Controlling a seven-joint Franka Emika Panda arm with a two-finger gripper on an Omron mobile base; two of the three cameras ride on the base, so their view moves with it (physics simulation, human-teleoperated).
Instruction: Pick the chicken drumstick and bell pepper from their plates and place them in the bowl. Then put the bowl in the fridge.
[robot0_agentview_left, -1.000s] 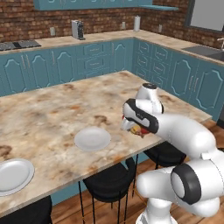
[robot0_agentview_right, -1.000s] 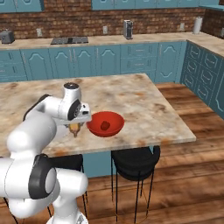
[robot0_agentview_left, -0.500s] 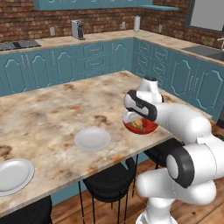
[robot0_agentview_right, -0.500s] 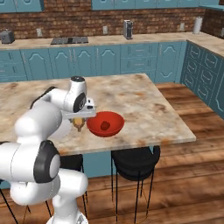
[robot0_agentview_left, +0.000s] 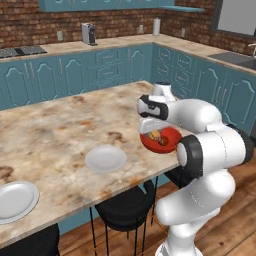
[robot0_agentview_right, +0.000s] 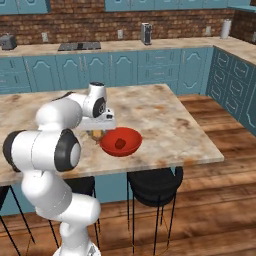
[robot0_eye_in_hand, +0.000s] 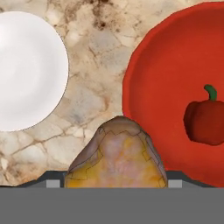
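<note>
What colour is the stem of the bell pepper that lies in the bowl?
Green. The bell pepper itself is dark red, inside the red bowl; the hand view shows it best.

Gripper (robot0_agentview_left: 154, 134) with chicken drumstick (robot0_agentview_left: 155, 135) shifted from lower centre-right of left base view toward frame centre, now at left rim of bowl (robot0_agentview_left: 170, 142). Wrist rotated, elbow swung out. In right base view hand moved slightly right.
</note>
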